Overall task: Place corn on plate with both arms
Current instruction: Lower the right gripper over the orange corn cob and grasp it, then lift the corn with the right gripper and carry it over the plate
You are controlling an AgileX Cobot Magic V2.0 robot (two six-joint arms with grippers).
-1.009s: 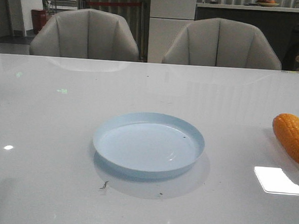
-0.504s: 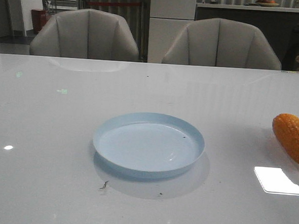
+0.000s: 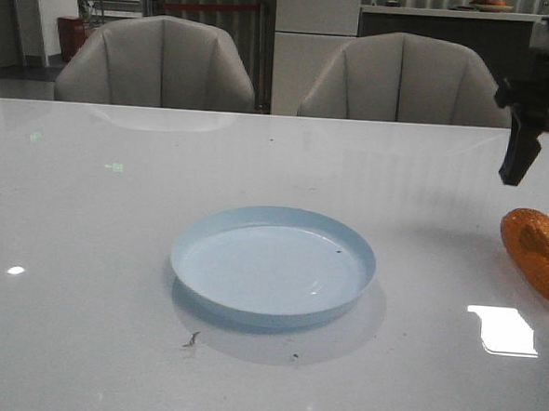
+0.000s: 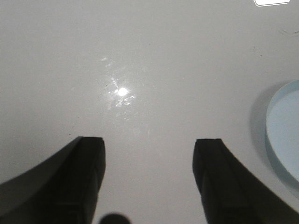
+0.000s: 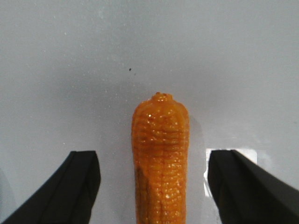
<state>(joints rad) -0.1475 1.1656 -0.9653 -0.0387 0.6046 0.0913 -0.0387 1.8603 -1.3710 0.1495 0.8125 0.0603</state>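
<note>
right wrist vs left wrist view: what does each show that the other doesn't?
Only the right wrist view shows the corn, lying on the table between the right gripper's spread fingers, no contact visible. Only the left wrist view shows more than a sliver of the plate, its pale blue edge off to one side of the left gripper, with nothing between those fingers. Both show the glossy white table and open black fingers.
</note>
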